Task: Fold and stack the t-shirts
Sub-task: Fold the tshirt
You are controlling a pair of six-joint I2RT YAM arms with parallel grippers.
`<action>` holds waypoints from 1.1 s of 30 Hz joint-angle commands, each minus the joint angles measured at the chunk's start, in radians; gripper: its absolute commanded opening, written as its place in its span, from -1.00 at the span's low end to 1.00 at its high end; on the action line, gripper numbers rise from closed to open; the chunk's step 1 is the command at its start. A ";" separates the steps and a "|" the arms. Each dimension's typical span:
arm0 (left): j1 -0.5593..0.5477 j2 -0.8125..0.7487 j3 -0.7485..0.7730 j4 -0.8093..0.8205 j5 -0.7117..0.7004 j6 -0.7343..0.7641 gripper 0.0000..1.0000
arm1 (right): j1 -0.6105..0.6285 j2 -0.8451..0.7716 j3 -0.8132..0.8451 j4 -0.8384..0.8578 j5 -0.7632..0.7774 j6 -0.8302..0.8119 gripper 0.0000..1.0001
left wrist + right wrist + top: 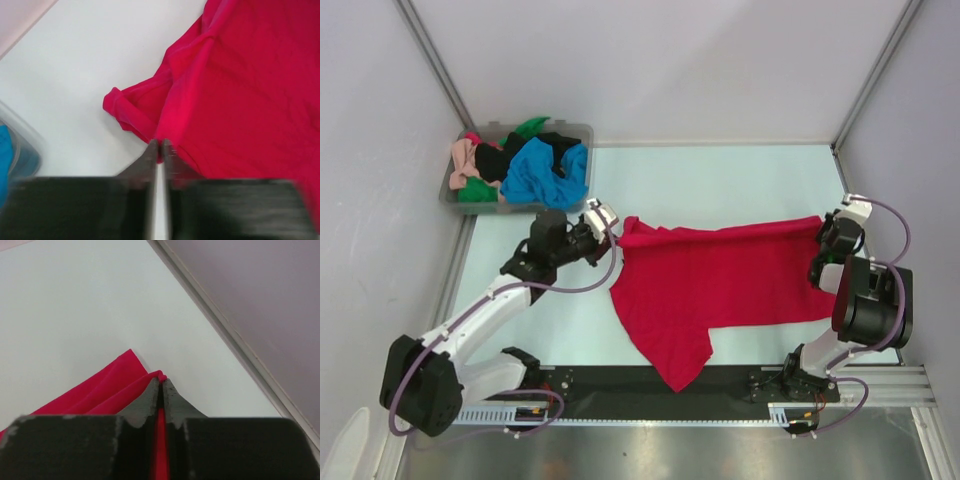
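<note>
The large red t-shirt [720,285] lies spread across the table between both arms, one sleeve hanging toward the front edge. My left gripper [608,232] is shut on its upper left corner; the left wrist view shows the jaws [160,146] pinching red cloth [240,100]. My right gripper [823,240] is shut on the upper right corner; in the right wrist view the red cloth [107,385] runs between the closed jaws [160,382]. Blue [548,172], green, black and peach-pink shirts lie bunched in the bin.
The clear grey plastic bin [582,133] stands at the back left, close behind my left gripper. Enclosure walls and a metal post [840,145] border the table at the back and right. A black rail [650,385] runs along the front edge.
</note>
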 commanded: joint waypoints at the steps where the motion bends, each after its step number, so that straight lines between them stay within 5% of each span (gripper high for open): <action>1: -0.007 -0.075 -0.013 -0.016 -0.018 -0.016 -0.52 | -0.007 -0.056 -0.025 0.033 0.076 -0.009 -0.79; 3: -0.012 -0.105 -0.013 -0.058 -0.030 -0.028 0.09 | -0.009 -0.087 -0.035 0.032 0.078 -0.009 -0.33; 4: -0.015 -0.118 -0.010 -0.072 -0.034 -0.027 0.98 | -0.007 -0.099 -0.041 0.026 0.078 -0.013 -0.05; 5: -0.015 -0.128 -0.008 -0.093 -0.044 -0.033 0.99 | -0.007 -0.114 -0.057 0.023 0.083 -0.015 0.40; 7: -0.016 -0.165 0.005 -0.112 -0.067 -0.044 0.99 | -0.007 -0.176 -0.072 0.007 0.098 -0.010 0.57; 8: -0.015 -0.174 0.010 -0.115 -0.074 -0.068 0.99 | -0.007 -0.200 -0.080 0.001 0.122 -0.010 0.99; 15: -0.015 -0.060 0.182 -0.121 -0.241 -0.459 0.99 | -0.007 -0.343 0.062 -0.377 0.003 0.014 1.00; 20: -0.045 0.195 0.410 -0.391 -0.384 -0.800 0.94 | -0.006 -0.271 0.214 -0.595 -0.006 0.134 0.92; 27: -0.170 0.387 0.481 -0.524 -0.519 -0.890 0.82 | -0.007 -0.161 0.322 -0.740 0.049 0.246 0.86; 33: -0.165 0.378 0.354 -0.557 -0.530 -1.085 0.68 | -0.007 -0.141 0.339 -0.766 0.052 0.251 0.84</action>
